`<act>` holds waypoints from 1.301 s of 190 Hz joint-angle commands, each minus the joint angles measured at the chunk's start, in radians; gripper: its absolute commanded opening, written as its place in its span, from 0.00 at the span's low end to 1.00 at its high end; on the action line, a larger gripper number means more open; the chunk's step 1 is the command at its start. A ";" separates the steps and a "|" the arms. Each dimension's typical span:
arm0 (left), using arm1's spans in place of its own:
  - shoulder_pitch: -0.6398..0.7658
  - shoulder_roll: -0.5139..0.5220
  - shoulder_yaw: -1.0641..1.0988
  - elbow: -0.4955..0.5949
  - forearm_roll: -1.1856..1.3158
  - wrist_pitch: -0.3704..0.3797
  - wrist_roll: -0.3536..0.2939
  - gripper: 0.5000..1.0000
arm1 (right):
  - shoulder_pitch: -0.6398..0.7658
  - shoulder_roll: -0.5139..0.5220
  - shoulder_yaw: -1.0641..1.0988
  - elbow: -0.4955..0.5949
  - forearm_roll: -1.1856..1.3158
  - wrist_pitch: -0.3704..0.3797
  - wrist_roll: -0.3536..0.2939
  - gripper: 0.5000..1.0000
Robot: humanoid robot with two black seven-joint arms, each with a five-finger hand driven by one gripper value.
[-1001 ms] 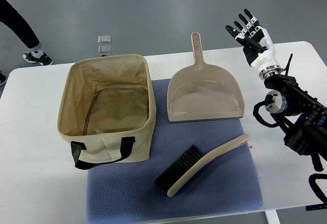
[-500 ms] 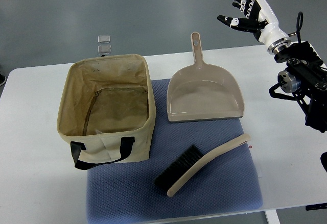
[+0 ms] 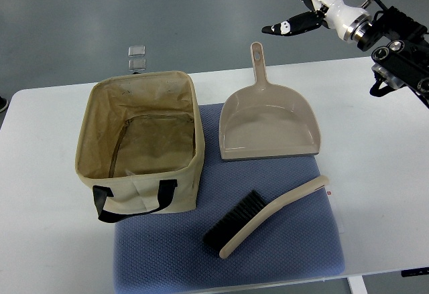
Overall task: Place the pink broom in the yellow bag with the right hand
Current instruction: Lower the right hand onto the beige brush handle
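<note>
Raised higher and farther left than a second ago, the right hand (image 3: pixel 301 3) hangs at one o'clock, fingers spread, holding nothing. Nearest, the broom (image 3: pixel 265 215), black-bristled, lies on the blue mat (image 3: pixel 167 257); the bag (image 3: pixel 141 140) gapes at nine o'clock; the dustpan (image 3: pixel 268 120) lies beyond.

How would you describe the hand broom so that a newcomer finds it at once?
Find the blue mat on the white table. The broom lies aslant on its near part, below the dustpan. Alone here, it has black bristles.
</note>
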 commanded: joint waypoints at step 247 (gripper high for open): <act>0.000 0.000 0.000 0.000 0.000 0.000 0.000 1.00 | 0.067 -0.281 -0.743 0.507 -0.504 -0.089 0.112 0.86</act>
